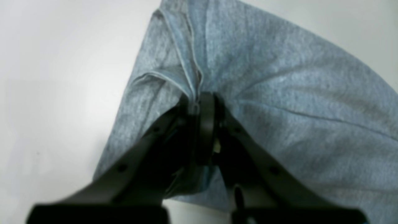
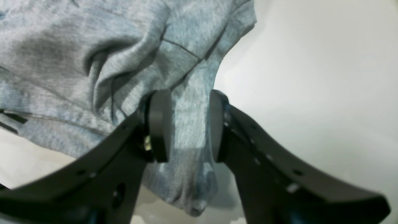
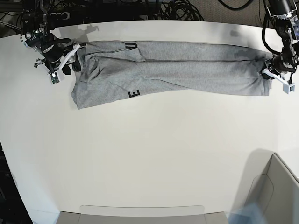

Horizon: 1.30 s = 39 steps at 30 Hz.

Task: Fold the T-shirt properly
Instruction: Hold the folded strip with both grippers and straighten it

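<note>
The grey T-shirt [image 3: 187, 70] lies stretched in a long band across the far part of the white table, with bits of black lettering [image 3: 134, 94] showing at folded edges. My left gripper [image 3: 273, 69] is at the band's right end. In the left wrist view it [image 1: 199, 102] is shut on a pinched ridge of the T-shirt [image 1: 279, 93] by a hem. My right gripper [image 3: 70, 58] is at the band's left end. In the right wrist view its jaws [image 2: 188, 124] stand apart, and a flat strip of the T-shirt [image 2: 62, 46] runs between the pads.
A grey bin [image 3: 275, 186] stands at the table's front right corner, and a flat pale tray edge [image 3: 140, 212] lies along the front. Black cables [image 3: 177, 9] crowd the area behind the table's far edge.
</note>
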Each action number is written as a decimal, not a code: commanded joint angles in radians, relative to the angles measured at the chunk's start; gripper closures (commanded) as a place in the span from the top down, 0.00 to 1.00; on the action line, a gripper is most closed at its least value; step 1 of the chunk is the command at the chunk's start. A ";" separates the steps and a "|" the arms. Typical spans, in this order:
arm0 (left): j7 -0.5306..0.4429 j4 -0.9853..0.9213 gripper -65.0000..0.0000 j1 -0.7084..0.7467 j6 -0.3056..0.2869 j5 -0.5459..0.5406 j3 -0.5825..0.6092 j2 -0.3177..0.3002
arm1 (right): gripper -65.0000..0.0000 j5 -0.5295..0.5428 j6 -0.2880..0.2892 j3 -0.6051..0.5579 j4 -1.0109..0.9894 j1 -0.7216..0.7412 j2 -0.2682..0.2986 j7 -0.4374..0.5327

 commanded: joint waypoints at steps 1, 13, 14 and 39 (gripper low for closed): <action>-0.019 0.002 0.05 -0.010 -0.006 -0.007 -0.006 -0.027 | 0.32 0.004 0.004 0.007 0.018 0.004 0.011 0.020; -0.052 0.060 0.29 -0.010 -0.006 0.160 -0.003 -0.018 | 0.32 0.004 0.004 0.007 0.018 0.006 0.016 0.020; -0.045 0.073 0.29 -0.010 -0.004 0.174 -0.003 -0.018 | 0.32 0.004 0.004 0.007 0.018 0.006 0.016 0.020; -0.085 -0.020 0.35 -0.013 0.056 0.237 0.117 -0.054 | 0.32 0.002 0.004 -0.044 0.018 0.012 0.028 0.018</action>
